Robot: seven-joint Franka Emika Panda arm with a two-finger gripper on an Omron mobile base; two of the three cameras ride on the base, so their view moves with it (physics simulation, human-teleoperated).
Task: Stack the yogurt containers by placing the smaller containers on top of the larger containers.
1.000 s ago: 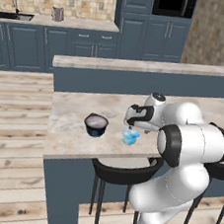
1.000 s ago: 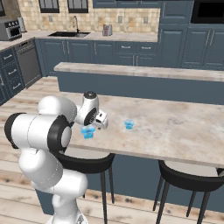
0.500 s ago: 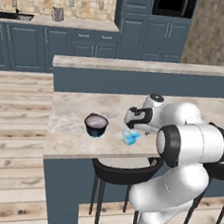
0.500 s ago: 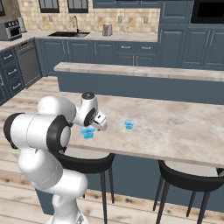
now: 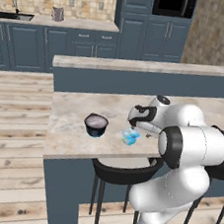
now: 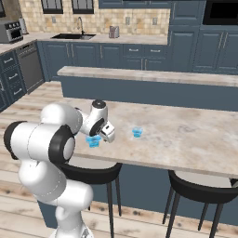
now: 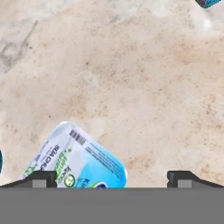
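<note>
The large dark tub (image 5: pixel 96 124), with its pale top, stands on the island counter (image 5: pixel 72 129). To its right sits a small light-blue cup (image 5: pixel 129 136), also seen as the cup (image 6: pixel 93 141) under my hand. My gripper (image 5: pixel 133 128) hangs open just above it. In the hand view the labelled cup (image 7: pixel 78 159) lies between the fingertips (image 7: pixel 39 178), nearer the left one, with the gripper (image 7: pixel 111 178) open and untouching. A second, tinier blue cup (image 6: pixel 136 133) rests further along the counter. An edge of this second cup shows at the hand view's top right.
A raised ledge (image 5: pixel 149 69) runs behind the counter. Black stools (image 6: pixel 204 190) stand below the counter's front edge (image 6: pixel 176 165). Marbled countertop (image 6: pixel 186 139) stretches right of the cups.
My hand has crept slightly lower over the light-blue cup. The jaws stay open and the containers have not moved.
</note>
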